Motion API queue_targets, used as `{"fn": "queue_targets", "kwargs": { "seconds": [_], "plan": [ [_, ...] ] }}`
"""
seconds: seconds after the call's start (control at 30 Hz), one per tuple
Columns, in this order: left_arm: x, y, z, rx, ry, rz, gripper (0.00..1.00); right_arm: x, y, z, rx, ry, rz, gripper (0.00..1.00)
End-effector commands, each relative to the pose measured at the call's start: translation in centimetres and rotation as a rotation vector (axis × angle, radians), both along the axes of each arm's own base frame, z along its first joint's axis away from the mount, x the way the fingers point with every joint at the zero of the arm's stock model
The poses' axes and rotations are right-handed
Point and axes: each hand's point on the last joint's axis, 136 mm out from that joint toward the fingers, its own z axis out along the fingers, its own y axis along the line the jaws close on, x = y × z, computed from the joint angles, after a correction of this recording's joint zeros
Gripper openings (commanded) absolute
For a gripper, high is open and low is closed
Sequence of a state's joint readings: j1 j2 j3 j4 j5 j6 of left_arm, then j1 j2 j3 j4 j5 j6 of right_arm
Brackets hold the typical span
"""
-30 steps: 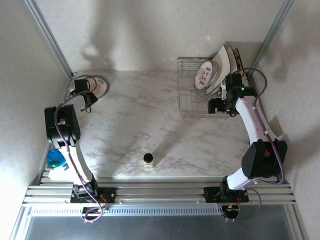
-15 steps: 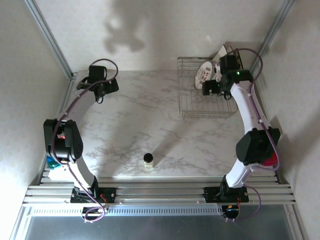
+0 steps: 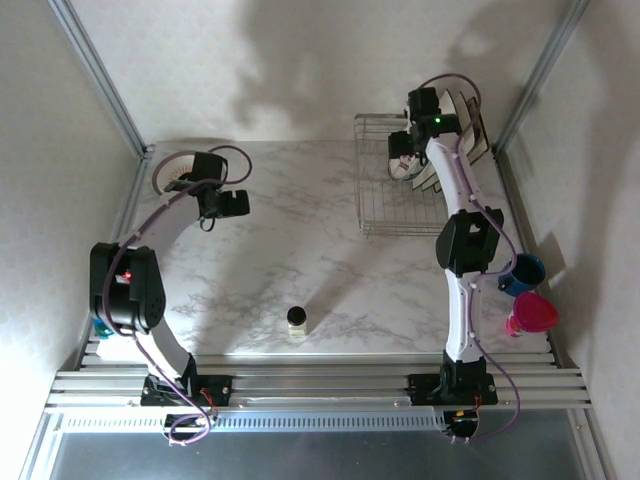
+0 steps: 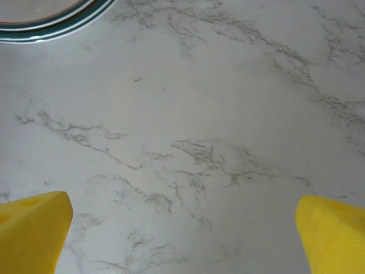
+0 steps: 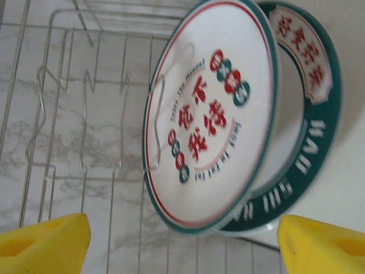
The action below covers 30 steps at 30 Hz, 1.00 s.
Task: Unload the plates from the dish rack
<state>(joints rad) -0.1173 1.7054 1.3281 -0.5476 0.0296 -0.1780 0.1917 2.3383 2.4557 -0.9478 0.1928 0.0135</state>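
The wire dish rack [image 3: 395,205] stands at the back right of the marble table. At its right end a round white plate with a teal rim and red lettering [image 5: 208,120] stands on edge against a wire divider, with a green-banded plate [image 5: 311,142] behind it. Square cream plates [image 3: 465,115] lean behind those. My right gripper [image 5: 182,245] hovers over the rack [image 5: 85,114], open, its yellow fingers either side of the round plate's lower edge without touching it. Another teal-rimmed plate [image 3: 172,172] lies flat at the far left. My left gripper [image 3: 235,207] hangs open and empty over bare marble, the plate's rim [image 4: 45,28] behind it.
A small dark-capped bottle [image 3: 297,320] stands near the table's front middle. A blue cup [image 3: 522,272] and a pink cup [image 3: 532,315] sit at the right edge beside my right arm. Metal frame posts rise at both back corners.
My left gripper opened and drew away from the plate at the far left, toward the table's middle. My right arm swung from the rack's near side to its far end, over the plates.
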Motion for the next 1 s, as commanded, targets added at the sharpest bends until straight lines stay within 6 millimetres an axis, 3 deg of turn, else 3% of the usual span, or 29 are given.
{"fn": "queue_targets", "kwargs": {
  "seconds": [0.0,0.3,0.6,0.97],
  "plan": [
    [-1.5,0.0,1.7,0.032,-0.015,-0.018,1.00,1.1,-0.7,0.6,-0.047,-0.037,-0.044,0.82],
    [-2.1,0.3,1.7,0.044,-0.014,-0.018,1.00,2.3,-2.0,0.2,-0.111,-0.081,-0.121,0.77],
    [-1.8,0.0,1.5,0.039,-0.016,-0.026,0.99,3.7,-1.0,-1.2,-0.069,-0.087,-0.095,0.72],
    [-1.9,0.2,1.9,0.047,-0.024,-0.024,1.00,4.9,-1.0,-2.2,-0.050,-0.110,-0.125,0.66]
  ]
}}
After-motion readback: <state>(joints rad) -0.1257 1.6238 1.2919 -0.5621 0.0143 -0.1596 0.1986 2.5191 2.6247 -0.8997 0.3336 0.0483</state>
